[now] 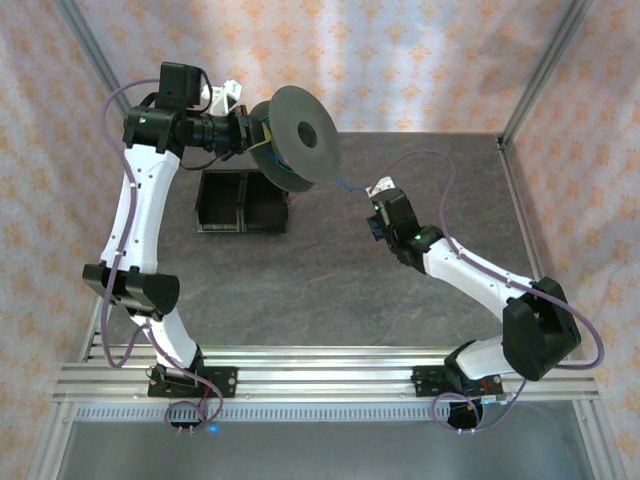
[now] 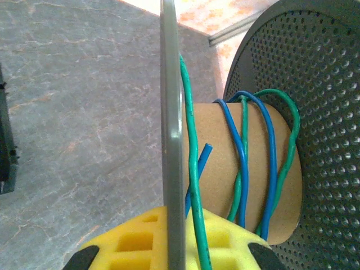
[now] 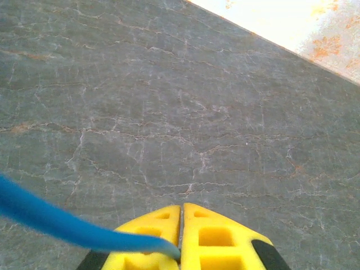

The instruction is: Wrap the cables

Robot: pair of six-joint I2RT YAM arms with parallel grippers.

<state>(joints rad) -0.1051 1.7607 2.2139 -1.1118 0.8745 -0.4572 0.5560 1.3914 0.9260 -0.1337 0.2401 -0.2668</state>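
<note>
Green cable (image 2: 193, 169) + blue cable (image 2: 273, 157), 2 tot., round 1 spool (image 2: 326, 112)

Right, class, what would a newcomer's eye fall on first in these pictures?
The dark spool, held up at the back left, the left pincer clamped on its rim. A green cable and a blue cable wind loosely round its cardboard core. To its right, the right pincer is shut on the blue cable.

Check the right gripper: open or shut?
Shut: the right gripper has its yellow fingers together, pinching the blue cable.
</note>
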